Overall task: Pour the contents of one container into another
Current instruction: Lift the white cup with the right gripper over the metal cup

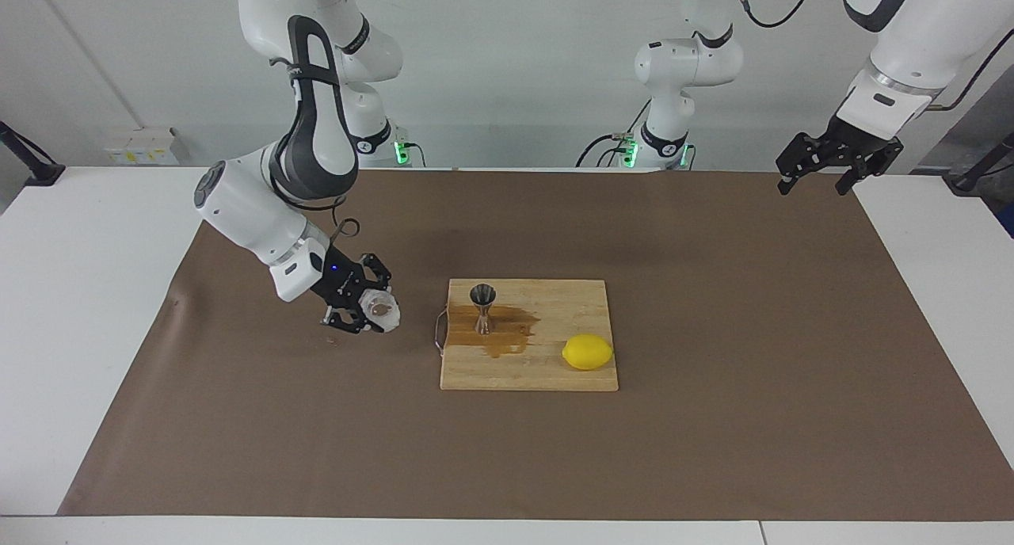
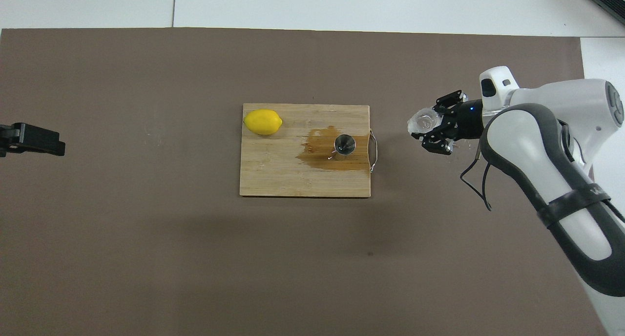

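Note:
My right gripper [image 1: 368, 310] [image 2: 431, 129] is shut on the small knobbly clear glass cup [image 1: 380, 312] [image 2: 422, 123]. It holds the cup tilted in the air over the brown mat, just off the handle end of the wooden cutting board [image 1: 554, 298] [image 2: 273, 172]. The steel hourglass jigger [image 1: 483, 307] [image 2: 344, 144] stands upright on the board near that handle, in a brown spill [image 1: 507, 336] [image 2: 322, 154]. My left gripper [image 1: 816, 183] [image 2: 30, 139] waits open, raised over the mat's edge at the left arm's end.
A yellow lemon [image 1: 588, 352] [image 2: 263, 121] lies on the board's corner toward the left arm's end. The board's wire handle [image 1: 438, 333] [image 2: 374, 150] points toward the cup. Brown mat [image 1: 713, 418] covers the table.

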Motion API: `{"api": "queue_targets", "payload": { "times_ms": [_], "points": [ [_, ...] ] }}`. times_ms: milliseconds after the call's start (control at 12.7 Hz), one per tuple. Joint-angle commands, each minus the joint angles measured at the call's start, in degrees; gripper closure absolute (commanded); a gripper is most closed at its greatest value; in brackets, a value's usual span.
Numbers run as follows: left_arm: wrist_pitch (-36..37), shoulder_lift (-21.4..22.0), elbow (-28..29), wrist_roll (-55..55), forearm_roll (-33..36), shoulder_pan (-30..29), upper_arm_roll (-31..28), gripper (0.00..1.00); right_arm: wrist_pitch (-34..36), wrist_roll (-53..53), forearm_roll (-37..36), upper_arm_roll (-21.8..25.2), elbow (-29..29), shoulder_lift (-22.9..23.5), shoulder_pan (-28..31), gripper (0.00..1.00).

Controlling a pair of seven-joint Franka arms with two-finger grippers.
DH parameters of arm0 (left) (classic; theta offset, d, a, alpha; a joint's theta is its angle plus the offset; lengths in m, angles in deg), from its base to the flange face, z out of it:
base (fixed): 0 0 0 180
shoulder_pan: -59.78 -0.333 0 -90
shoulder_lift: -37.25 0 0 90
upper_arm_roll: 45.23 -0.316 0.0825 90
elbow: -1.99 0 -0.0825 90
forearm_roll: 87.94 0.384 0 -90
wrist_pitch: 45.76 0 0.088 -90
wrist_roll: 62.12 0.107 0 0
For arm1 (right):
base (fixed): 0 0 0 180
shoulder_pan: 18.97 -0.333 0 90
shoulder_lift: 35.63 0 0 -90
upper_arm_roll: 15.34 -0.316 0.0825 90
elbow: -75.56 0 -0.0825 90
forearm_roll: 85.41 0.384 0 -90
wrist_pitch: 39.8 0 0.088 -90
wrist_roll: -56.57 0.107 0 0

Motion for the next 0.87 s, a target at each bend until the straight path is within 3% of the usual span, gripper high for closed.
{"api": "queue_targets", "payload": {
  "times_ms": [0, 474, 789],
  "points": [
    [0.56, 0.80, 0.76, -0.60, -0.04, -0.15, -0.02, 0.00, -0.35, 4.28, -3.56, -0.18, -1.08, -0.52, -1.76, 0.77],
    [0.56, 0.80, 0.76, -0.60, -0.04, -0.15, -0.02, 0.00, -0.44, 5.88, -6.38, -0.09, -1.35, -0.52, -6.50, 0.77],
    [0.56, 0.89, 0.76, -0.60, -0.04, -0.15, -0.02, 0.00, -1.13, 6.05, -12.69, -0.18, -1.44, -0.61, -9.49, 0.77]
  ]
}}
